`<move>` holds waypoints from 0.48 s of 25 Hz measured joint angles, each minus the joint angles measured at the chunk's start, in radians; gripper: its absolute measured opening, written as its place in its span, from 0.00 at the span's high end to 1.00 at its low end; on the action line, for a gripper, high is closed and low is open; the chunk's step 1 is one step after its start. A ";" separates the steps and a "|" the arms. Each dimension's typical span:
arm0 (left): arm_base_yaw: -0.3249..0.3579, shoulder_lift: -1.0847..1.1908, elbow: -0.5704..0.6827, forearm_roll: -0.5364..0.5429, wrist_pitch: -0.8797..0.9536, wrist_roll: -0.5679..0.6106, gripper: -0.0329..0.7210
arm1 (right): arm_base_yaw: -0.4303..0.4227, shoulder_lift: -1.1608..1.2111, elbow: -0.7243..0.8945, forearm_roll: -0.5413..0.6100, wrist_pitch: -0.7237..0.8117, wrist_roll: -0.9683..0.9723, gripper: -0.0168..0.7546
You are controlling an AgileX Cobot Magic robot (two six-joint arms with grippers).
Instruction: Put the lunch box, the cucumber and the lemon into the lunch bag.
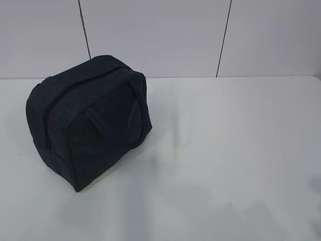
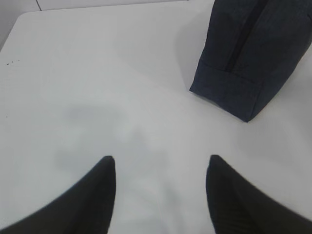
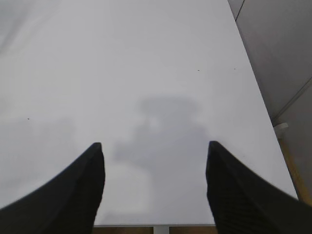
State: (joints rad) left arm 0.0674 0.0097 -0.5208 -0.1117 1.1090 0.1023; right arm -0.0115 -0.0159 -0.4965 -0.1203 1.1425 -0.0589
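Slanted exterior; wrist views downward

The boxy dark navy fabric lunch bag (image 1: pixel 88 123) stands upright on the left part of the white table, its zipper closed along the top and its strap handle lying flat against the front side.

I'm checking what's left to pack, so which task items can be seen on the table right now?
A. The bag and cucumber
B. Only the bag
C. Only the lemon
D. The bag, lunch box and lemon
B. In the exterior view the dark bag stands alone on the white table, its zipper shut; both wrist views show only bare table beyond the fingers, plus a corner of the bag on the left.
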 joint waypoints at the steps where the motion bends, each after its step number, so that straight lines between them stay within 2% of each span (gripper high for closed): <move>1: 0.000 0.000 0.000 0.000 0.000 0.000 0.38 | 0.000 0.000 0.000 0.000 0.000 0.000 0.33; 12: 0.000 0.000 0.000 0.000 0.000 0.000 0.38 | 0.000 0.000 0.000 0.000 0.000 0.000 0.33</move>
State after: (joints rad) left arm 0.0674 0.0097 -0.5208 -0.1117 1.1090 0.1023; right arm -0.0115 -0.0159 -0.4965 -0.1203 1.1425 -0.0589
